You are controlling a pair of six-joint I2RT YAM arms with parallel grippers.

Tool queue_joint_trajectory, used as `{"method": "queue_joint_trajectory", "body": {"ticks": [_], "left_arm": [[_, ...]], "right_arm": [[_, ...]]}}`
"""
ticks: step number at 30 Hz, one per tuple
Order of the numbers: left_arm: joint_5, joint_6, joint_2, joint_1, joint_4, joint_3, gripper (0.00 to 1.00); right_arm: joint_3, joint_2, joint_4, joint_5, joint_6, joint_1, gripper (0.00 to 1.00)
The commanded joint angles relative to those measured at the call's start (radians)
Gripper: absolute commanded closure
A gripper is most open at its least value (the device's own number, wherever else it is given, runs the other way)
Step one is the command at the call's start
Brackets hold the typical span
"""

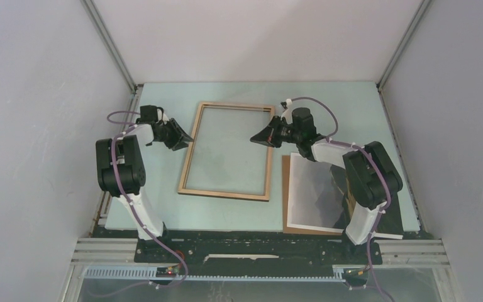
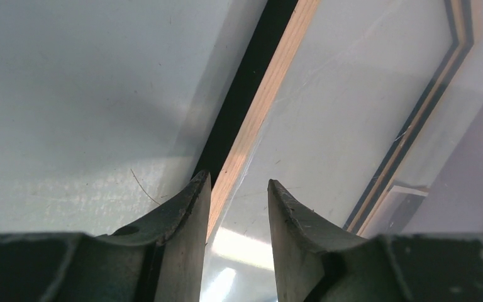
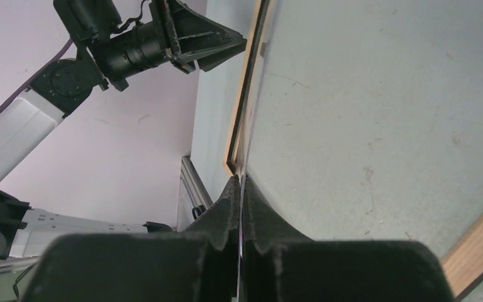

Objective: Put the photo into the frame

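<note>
Top view: frame (image 1: 226, 192) lies wood side up between the grippers. The left gripper (image 1: 185, 139) is at its left rim, the right gripper (image 1: 255, 138) over the pane. The photo (image 1: 314, 195) lies to the lower right of the right jaws, on a backing board (image 1: 285, 189).
Left wrist: jaws partway apart, rim entering the gap.
Right wrist: jaws pressed together, rim ahead.

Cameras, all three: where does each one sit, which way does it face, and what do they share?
Top external: above and behind the arms, looking down at the table; both arms, frame and photo show.
Left wrist: looks down past the open left gripper at the frame's left rim.
Right wrist: looks past the shut right gripper across the frame toward the left arm.
Shared: every view shows the frame.
</note>
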Motion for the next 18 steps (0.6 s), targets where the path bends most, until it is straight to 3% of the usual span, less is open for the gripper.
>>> {"method": "queue_joint_trajectory", "body": {"ticks": [1, 18], "left_arm": [[0.027, -0.005, 0.004, -0.009, 0.013, -0.026, 0.58], [0.039, -0.003, 0.012, -0.020, 0.015, -0.026, 0.61]], "right_arm": [[-0.007, 0.029, 0.051, 0.009, -0.033, -0.015, 0.96], [-0.007, 0.165, 0.147, 0.021, 0.020, -0.016, 0.91]]}}
